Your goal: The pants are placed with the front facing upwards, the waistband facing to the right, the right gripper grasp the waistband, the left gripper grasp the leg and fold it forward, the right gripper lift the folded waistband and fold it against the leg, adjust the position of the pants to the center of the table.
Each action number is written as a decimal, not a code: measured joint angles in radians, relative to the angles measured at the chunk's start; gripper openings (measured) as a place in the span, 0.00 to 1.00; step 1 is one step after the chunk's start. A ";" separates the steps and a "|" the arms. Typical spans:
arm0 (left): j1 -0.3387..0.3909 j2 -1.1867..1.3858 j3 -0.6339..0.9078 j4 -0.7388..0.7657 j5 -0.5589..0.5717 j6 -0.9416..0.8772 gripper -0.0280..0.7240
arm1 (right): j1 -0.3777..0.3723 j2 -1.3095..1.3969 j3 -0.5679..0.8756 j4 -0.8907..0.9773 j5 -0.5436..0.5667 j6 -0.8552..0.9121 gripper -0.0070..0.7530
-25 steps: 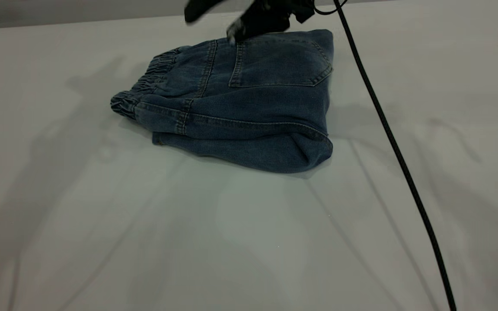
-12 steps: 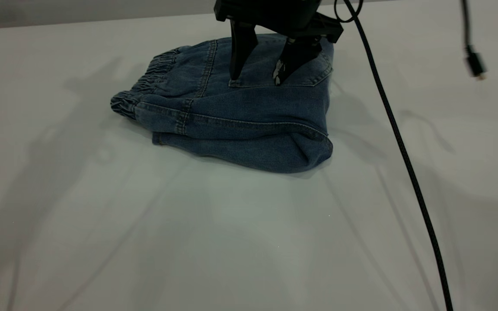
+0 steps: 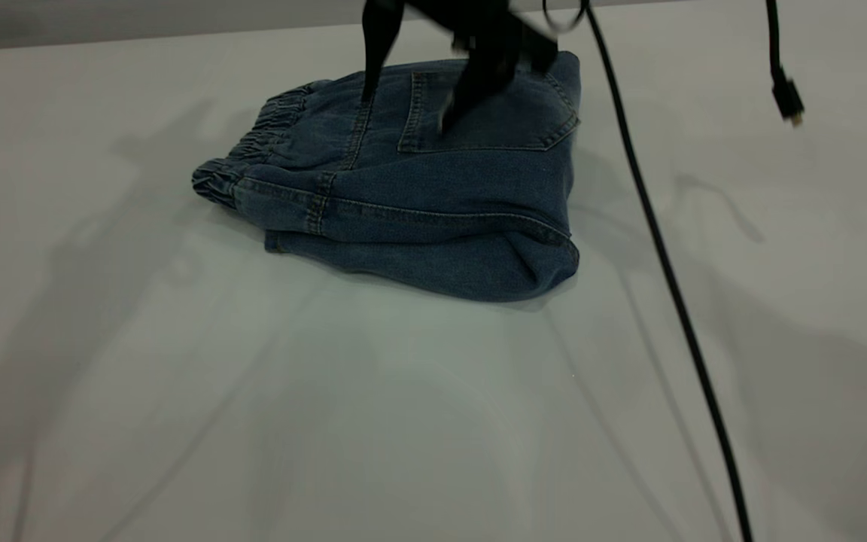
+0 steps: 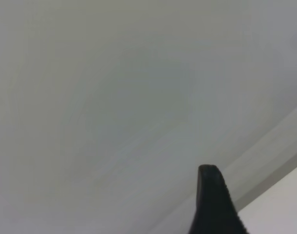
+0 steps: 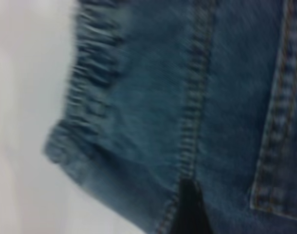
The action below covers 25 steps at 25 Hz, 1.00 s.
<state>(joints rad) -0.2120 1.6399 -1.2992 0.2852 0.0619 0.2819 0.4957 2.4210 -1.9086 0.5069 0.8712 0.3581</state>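
The blue denim pants lie folded in a compact bundle on the white table, toward its far side, square back pocket facing up. The ruched waistband is at the bundle's left end. My right gripper hovers open over the pants between the waistband and the pocket, holding nothing. In the right wrist view one fingertip shows above the denim beside the tan seam, with the waistband close by. My left gripper is open over a bare pale surface, away from the pants.
A thick black cable runs diagonally from the top centre down to the lower right, in front of the table. A thin cable with a plug dangles at the upper right. Bare tabletop lies on the near side and both sides of the pants.
The right gripper came down over the pants with fingers spread, then shifted left from the pocket toward the waistband side. The hanging plug swung left. The pants did not move.
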 joint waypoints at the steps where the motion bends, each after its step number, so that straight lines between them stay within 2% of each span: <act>1: 0.000 0.000 0.000 0.000 0.001 -0.013 0.55 | 0.000 0.017 -0.002 0.011 0.000 0.024 0.60; 13: 0.000 -0.050 0.000 0.000 0.001 -0.038 0.55 | 0.004 0.093 -0.005 -0.095 -0.003 0.210 0.60; 19: 0.000 -0.050 0.000 0.000 0.005 -0.037 0.55 | 0.025 0.093 -0.005 -0.197 0.044 0.185 0.60; 25: 0.000 -0.049 0.000 0.001 0.004 -0.037 0.55 | 0.044 0.093 -0.005 -0.228 0.124 0.034 0.60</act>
<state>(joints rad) -0.2120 1.5905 -1.2992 0.2861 0.0657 0.2445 0.5392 2.5143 -1.9134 0.2789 0.9955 0.3923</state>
